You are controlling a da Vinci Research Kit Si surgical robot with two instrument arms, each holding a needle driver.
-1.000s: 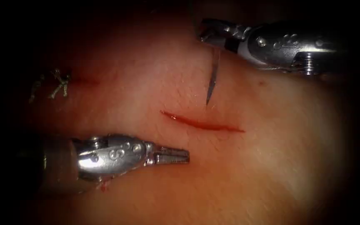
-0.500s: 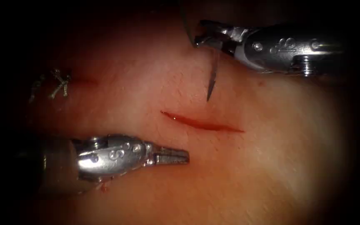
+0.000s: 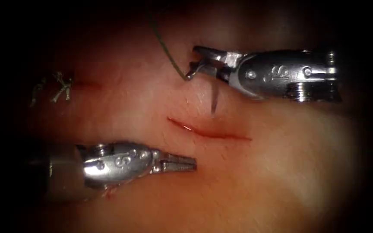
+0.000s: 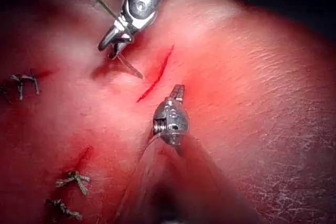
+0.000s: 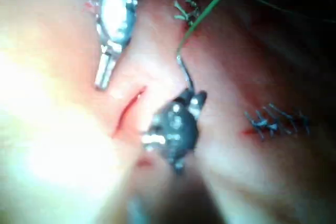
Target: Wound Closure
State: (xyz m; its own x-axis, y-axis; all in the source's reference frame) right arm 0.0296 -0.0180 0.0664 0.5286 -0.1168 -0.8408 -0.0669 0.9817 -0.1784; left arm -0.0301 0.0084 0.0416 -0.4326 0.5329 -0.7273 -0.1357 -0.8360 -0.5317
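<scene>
Above the cut (image 3: 208, 130), in the endoscope view, the right tool (image 3: 203, 64) is gripping the needle (image 3: 213, 101) with its fingers closed on the curve near the thread end. The needle's long axis is running from those fingers down toward the cut, and the point is hanging just short of the tissue (image 3: 281, 172), not in it; whether it is touching the surface I cannot tell. The thread (image 3: 165, 47) is trailing up and away from the swaged end beside the fingers. On the other side of the cut, the left tool (image 3: 178, 162) is lying with its fingers pressed together, holding nothing, aimed along the cut and well apart from the needle. Neither arm is plainly the nearer one. Old stitches (image 3: 61, 86) are sitting far off to the left.

In the left wrist view, the left tool (image 4: 178, 92) is resting just beside the cut (image 4: 156, 74), fingers narrow and empty. Across the cut, the right tool (image 4: 113, 43) is carrying the needle (image 4: 130, 67), whose tip is pointing back at the cut.

In the right wrist view, the right tool (image 5: 191, 100) is holding the needle's rear end, with the thread (image 5: 210, 6) leading off beyond it. The cut (image 5: 127, 109) is lying beside the fingers, between them and the left tool (image 5: 105, 74).
</scene>
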